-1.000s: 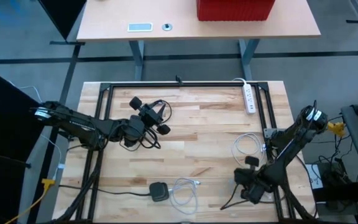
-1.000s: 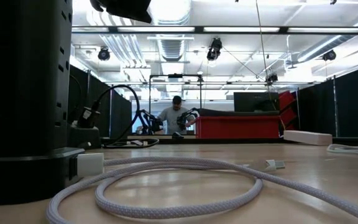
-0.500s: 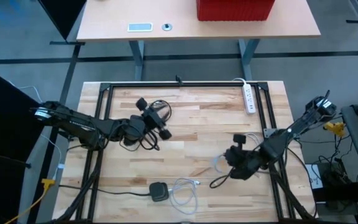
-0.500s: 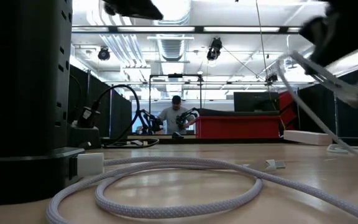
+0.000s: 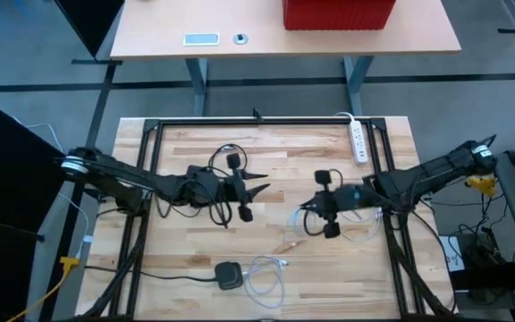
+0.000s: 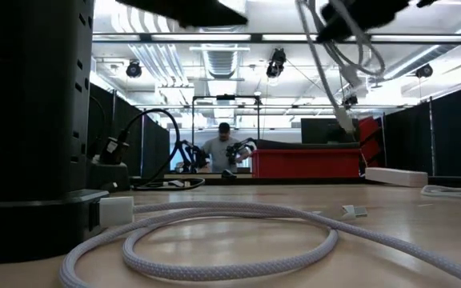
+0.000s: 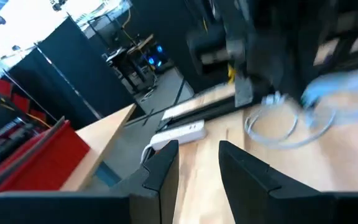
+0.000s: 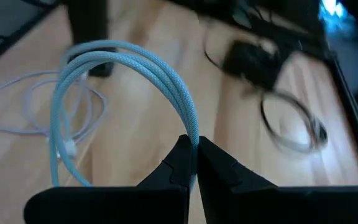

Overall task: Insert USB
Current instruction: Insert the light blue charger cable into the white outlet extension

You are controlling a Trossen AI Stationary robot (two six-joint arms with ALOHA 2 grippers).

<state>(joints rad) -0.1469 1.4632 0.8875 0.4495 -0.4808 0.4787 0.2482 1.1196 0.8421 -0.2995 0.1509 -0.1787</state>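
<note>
- The right gripper (image 5: 309,217) is pinched shut on the pale braided cable (image 8: 166,84); the loop arches up from its fingertips in the right wrist view, and the rest trails down toward the table.
- In the last second this arm has swung from the table's five o'clock corner to just right of centre, lifting the cable off the wood; its loose end (image 5: 291,243) hangs at about six o'clock of the gripper.
- The left gripper (image 5: 259,189) has also come in, from the ten o'clock side toward the centre; the two now face each other, near but apart.
- The left fingers (image 7: 163,171) stand narrowly apart, and I cannot tell whether they hold anything.
- My judgement: the cable is picked up and carried in, but no plug is lined up yet.
- The white power strip (image 5: 358,140) lies at one o'clock; a black charger block (image 5: 229,275) sits at six o'clock.
</note>
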